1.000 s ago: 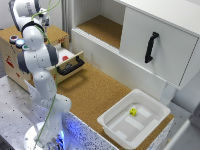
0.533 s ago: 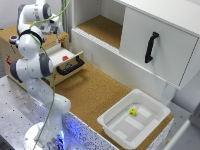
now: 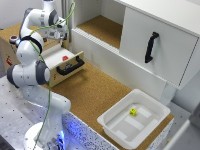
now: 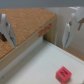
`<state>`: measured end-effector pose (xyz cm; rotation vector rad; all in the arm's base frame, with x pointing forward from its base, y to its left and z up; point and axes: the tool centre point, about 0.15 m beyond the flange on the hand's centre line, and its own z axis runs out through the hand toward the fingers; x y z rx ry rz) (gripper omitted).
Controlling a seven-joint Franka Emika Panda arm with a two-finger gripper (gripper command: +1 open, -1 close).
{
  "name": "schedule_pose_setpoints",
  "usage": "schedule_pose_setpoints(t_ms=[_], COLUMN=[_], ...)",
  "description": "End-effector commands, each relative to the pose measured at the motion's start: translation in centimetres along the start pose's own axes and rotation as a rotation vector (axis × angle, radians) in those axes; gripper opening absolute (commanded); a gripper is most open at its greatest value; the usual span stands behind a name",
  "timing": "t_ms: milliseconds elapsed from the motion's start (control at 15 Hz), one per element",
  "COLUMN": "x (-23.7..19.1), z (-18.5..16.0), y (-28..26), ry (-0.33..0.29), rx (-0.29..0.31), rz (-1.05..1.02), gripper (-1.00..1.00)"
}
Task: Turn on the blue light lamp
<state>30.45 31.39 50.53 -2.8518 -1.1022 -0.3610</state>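
Cork covers the desk [image 3: 95, 92], and a white cabinet [image 3: 150, 30] with a black handle [image 3: 151, 47] stands along its far edge. Near the desk's edge on the exterior view's right sits a white tray [image 3: 116, 131] with a small yellow thing [image 3: 133, 111] lying in it. Toward the exterior view's left, a white drawer [image 3: 56, 59] with a black handle [image 3: 70, 66] is pulled out, and a small red block [image 3: 65, 57] lies inside it.

My gripper [image 3: 59, 34] hangs over that drawer, clear of it. In the wrist view my gripper [image 4: 37, 44] has its fingers [image 4: 7, 30] spread wide apart with nothing between them. Below them I see the cork top, the drawer's pale floor and the red block [image 4: 62, 73].

Behind my arm, at the desk's corner on the exterior view's left, stands a wooden box [image 3: 7, 52]. A small round reddish thing [image 3: 12, 38] sits on its top, too blurred to name. I cannot make out the blue light lamp in either view, and my arm hides much of that box.
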Motion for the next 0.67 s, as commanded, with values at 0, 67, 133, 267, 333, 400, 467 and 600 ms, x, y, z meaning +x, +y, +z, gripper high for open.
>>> schedule_pose_setpoints(t_ms=[0,67,133,267,333,400,467,600], x=[8.4,9.3,10.3,11.8,12.2,12.3,12.4,12.3], z=[2.6,3.1,3.5,4.0,4.4,4.7,5.2,6.2], y=[-3.6,-4.5,-5.5,-7.0,-7.5,-7.6,-7.7,-7.9], ry=[-0.135,-0.146,-0.153,-0.179,-0.214,-0.245,-0.275,-0.329], rx=[0.023,0.041,0.086,0.105,0.107,0.109,0.093,0.083], rz=[-0.248,-0.307,-0.371,-0.496,-0.555,-0.598,-0.641,-0.708], gripper=[1.00,1.00,1.00,1.00,1.00,1.00,1.00,1.00])
